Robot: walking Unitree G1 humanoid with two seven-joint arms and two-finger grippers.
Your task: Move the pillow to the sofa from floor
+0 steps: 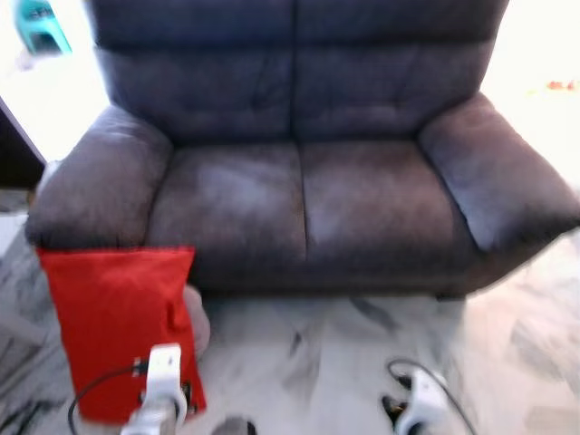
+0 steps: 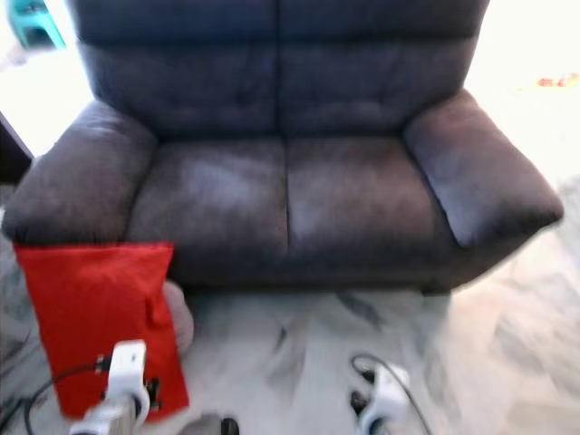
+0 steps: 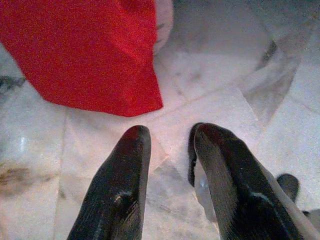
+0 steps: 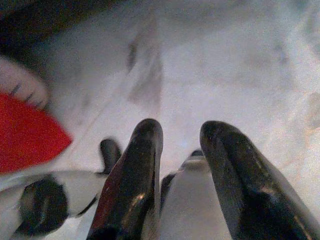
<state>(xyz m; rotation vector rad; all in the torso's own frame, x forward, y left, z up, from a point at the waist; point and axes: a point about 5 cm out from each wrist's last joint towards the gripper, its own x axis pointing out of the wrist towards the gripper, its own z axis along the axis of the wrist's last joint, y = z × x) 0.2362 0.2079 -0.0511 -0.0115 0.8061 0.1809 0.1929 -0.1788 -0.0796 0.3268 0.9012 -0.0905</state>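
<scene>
A red pillow (image 1: 118,331) stands upright on the marble floor, leaning against the front of the sofa's left armrest. The dark grey two-seat sofa (image 1: 299,195) has nothing on its cushions. My left arm (image 1: 163,390) hangs low in front of the pillow's lower edge. In the left wrist view my left gripper (image 3: 172,132) is open above the floor, a short way from the red pillow's corner (image 3: 95,50), holding nothing. My right arm (image 1: 417,408) hangs over bare floor before the right seat. The right gripper (image 4: 184,127) is open and empty.
A pale rounded object (image 1: 197,319) sits on the floor behind the pillow's right edge, against the sofa base. A turquoise stool (image 1: 41,27) stands at the far left behind the sofa, and dark furniture (image 1: 14,149) is at the left edge. Marble floor (image 1: 326,362) stretches before the sofa.
</scene>
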